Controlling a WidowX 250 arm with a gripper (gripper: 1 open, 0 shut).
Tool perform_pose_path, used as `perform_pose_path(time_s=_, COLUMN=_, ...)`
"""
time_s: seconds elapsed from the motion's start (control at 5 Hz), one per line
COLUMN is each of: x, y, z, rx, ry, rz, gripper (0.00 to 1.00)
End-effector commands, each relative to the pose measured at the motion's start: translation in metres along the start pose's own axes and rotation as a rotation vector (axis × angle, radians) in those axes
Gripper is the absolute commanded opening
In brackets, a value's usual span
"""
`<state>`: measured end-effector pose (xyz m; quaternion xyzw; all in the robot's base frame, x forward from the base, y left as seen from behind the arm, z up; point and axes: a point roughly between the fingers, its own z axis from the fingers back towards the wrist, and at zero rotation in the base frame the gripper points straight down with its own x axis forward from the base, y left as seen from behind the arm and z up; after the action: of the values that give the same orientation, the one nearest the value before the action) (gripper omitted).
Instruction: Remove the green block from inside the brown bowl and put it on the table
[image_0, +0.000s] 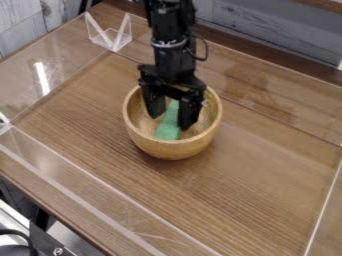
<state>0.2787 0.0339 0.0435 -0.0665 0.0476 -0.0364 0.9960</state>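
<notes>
Well, the gripper (174, 113) hangs with its jaws spread wide, gripping nothing, down inside the brown bowl (144, 141) over the green block (168, 131). That bar looks light, stiff and smooth, so I'd pinch it across its narrow sides near the middle

block (168, 131) in bowl (144, 138), mid-table (254, 170)

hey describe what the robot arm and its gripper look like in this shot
The arm is black all over, a slim column of boxy segments with a thin dark cable looping off its right side. It ends in a black gripper with a blocky body and two flat, straight black fingers. No markings are legible.
</notes>
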Motion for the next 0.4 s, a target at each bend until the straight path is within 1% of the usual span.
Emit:
perform_pose_path(time_s=0.0, x=0.0058, y=0.0033, z=0.0036, rx=0.007, ry=-0.047, rz=0.002, gripper=1.0)
perform_pose_path(time_s=0.2, x=0.0074, y=0.0025, z=0.002, rx=0.005, ry=-0.053, rz=0.004, gripper=0.0)
